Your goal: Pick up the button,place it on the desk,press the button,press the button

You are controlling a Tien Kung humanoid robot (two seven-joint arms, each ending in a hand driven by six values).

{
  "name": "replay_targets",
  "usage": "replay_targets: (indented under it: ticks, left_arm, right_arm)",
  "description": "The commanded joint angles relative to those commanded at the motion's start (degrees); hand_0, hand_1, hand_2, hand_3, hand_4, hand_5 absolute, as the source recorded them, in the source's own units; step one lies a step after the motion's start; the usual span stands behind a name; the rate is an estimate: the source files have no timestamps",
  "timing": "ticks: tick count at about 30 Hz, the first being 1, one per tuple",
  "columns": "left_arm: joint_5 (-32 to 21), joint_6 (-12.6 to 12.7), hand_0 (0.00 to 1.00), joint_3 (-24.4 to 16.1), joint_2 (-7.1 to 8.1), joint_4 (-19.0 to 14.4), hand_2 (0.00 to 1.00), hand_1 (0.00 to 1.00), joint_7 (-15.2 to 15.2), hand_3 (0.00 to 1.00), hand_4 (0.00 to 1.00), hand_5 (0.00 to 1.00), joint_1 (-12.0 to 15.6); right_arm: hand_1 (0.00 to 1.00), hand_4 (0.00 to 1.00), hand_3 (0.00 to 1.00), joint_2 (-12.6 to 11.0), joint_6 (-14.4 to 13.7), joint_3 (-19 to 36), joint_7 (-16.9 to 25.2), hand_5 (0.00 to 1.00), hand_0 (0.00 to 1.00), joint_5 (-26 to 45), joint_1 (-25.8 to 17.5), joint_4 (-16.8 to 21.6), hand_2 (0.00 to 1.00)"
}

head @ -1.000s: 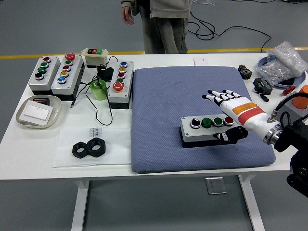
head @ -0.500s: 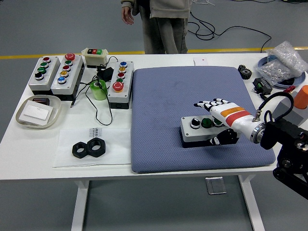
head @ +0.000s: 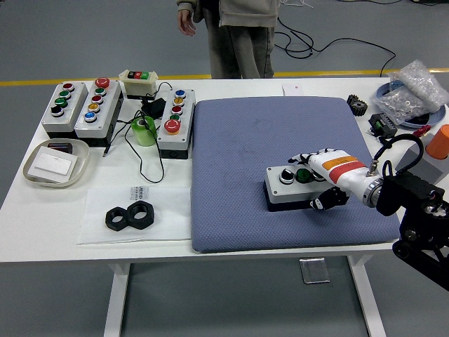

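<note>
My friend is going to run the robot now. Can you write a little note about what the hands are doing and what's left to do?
Right robot hand: fingers spread over the right half of the grey button box, thumb at the box's front side. It holds nothing. Whether a fingertip is touching a button can't be told.
Left robot hand: not in view.
Button box: sits flat on the blue mat, near its front right; its black-and-white and green buttons show, the rest are hidden by the hand.
Done: hand has reached the box.
Left: picking up the box, placing it, then the button presses, as far as can be told.
A person stands at the far side, hands off the table.
</note>
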Motion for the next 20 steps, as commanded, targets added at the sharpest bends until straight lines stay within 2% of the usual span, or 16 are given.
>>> replay_targets:
  ticks: [1,2,8,9,14,15,20]
  left_arm:
    - [0.0,0.0,0.726,-0.01,0.0,0.0,0.877,0.828,0.0,0.83,0.643,0.998,0.0]
    - [0.0,0.0,0.727,-0.01,0.01,0.01,0.878,0.829,-0.01,0.83,0.64,0.998,0.0]
    - [0.35,0.07,0.727,-0.28,-0.03,0.02,0.878,0.829,0.09,0.83,0.64,0.998,0.09]
    - [0.44,0.08,0.728,-0.35,-0.04,0.02,0.878,0.829,0.11,0.83,0.643,0.998,0.12]
    - [0.96,0.13,0.728,-0.71,-0.06,0.03,0.878,0.829,0.26,0.83,0.643,0.998,0.31]
    - [1.02,0.14,0.729,-0.76,-0.06,0.03,0.879,0.828,0.27,0.829,0.643,0.998,0.34]
    - [1.31,0.16,0.729,-0.96,-0.05,0.03,0.879,0.828,0.32,0.829,0.643,0.998,0.47]
  right_arm:
    - [0.695,0.852,0.836,-0.04,-0.34,-0.02,-0.16,0.002,0.857,0.01,-0.01,0.01,0.688]
    - [0.568,0.74,0.751,-0.06,-0.51,-0.03,-0.24,0.002,0.681,0.02,-0.02,0.01,0.568]
    - [0.568,0.74,0.751,-0.22,-2.19,-0.28,-0.99,0.002,0.681,0.11,-0.07,0.31,0.568]
    - [0.478,0.737,0.677,-0.24,-2.39,-0.31,-1.09,0.002,0.514,0.09,-0.07,0.37,0.494]
    - [0.478,0.737,0.677,-0.36,-3.9,-0.49,-1.91,0.002,0.514,0.16,-0.04,0.76,0.494]
    - [0.402,0.705,0.641,-0.38,-4.16,-0.49,-2.12,0.002,0.377,0.25,-0.03,0.84,0.46]
    - [0.402,0.705,0.641,-0.4,-6.37,-0.3,-4.74,0.002,0.377,3.38,0.26,1.35,0.46]
